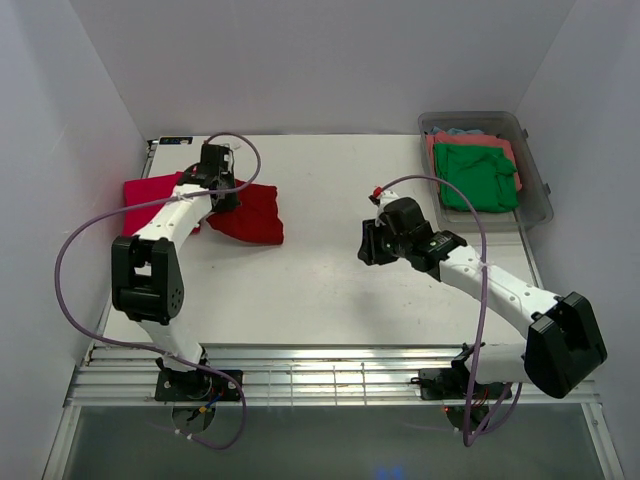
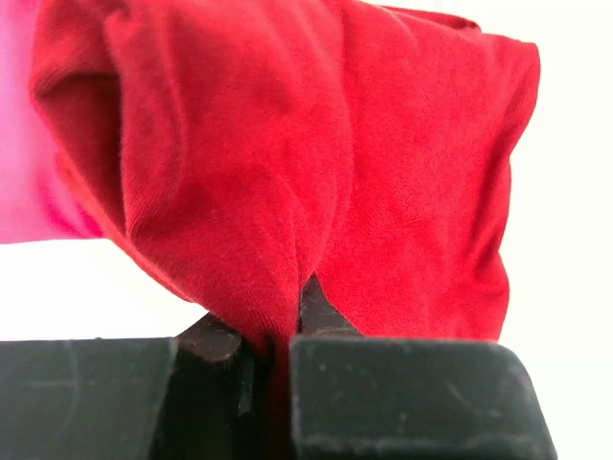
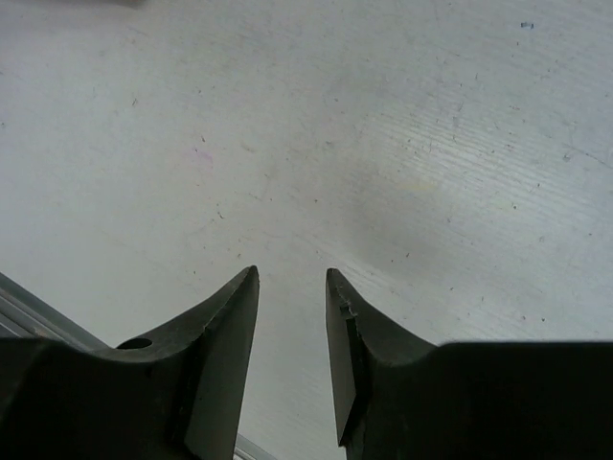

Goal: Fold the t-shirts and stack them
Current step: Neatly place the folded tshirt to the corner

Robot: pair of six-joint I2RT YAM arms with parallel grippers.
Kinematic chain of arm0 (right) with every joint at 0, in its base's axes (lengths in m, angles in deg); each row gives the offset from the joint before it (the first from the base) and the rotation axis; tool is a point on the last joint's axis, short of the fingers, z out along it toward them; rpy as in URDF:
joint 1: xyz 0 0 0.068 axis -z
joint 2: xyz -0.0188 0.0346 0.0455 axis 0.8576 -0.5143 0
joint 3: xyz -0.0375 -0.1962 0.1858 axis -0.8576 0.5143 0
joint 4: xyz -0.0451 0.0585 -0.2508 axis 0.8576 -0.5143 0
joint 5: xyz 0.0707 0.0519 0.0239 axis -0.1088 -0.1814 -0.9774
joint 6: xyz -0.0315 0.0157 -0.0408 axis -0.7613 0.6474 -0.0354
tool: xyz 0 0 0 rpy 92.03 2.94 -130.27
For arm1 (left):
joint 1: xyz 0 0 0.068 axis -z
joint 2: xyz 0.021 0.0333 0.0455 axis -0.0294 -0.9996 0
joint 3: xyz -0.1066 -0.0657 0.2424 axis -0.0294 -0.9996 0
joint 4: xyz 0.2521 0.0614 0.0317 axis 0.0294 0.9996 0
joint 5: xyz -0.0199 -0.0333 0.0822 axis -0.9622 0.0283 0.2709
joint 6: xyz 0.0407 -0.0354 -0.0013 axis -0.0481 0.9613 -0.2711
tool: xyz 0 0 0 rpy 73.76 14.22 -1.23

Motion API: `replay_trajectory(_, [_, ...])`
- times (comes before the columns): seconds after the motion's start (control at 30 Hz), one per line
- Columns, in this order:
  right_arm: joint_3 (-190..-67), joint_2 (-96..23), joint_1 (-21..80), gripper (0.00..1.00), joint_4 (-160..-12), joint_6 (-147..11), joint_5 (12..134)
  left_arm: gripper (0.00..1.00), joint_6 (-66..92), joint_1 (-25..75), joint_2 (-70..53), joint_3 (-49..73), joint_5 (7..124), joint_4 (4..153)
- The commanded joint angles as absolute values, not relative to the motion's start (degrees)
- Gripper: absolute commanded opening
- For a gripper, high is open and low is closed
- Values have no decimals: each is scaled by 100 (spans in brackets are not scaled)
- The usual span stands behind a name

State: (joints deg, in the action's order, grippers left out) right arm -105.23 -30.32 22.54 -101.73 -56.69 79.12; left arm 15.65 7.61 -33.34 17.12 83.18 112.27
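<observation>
At the far left corner of the tabletop [image 1: 330,280], the left fingers [image 2: 412,393] clamp a fold of the dark red t-shirt [image 2: 287,172]. The right fingers [image 3: 215,326] stand apart above the tabletop, well away from it.

Robot lab: white-walled test table [image 1: 330,280].
</observation>
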Motion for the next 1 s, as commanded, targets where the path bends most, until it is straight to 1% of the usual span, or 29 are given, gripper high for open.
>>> replay_trajectory(0.0, [-10300, -2709, 2240, 41, -10158, -5787, 7922, 0, 1053, 413, -3098, 2248, 8551, 11552])
replay_trajectory(0.2, [-9930, -2462, 2249, 41, -10009, -5735, 7816, 0, 614, -150, -3370, 3064, 8086, 11666])
replay_trajectory(0.27, [-9807, -2444, 2249, 41, -9983, -5691, 7764, 0, 526, -247, -3563, 3520, 8076, 11790])
replay_trajectory(0.4, [-9587, -2322, 2249, 41, -9921, -5620, 7693, 0, 402, -721, -3766, 3970, 7962, 11966])
replay_trajectory(0.57, [-9455, -2119, 2249, 41, -9973, -5611, 7658, 0, 481, -1135, -4056, 4164, 7532, 11896])
replay_trajectory(0.97, [-9315, -1935, 2240, 41, -10158, -5550, 7605, 0, 719, -1926, -4460, 4305, 7161, 11790])
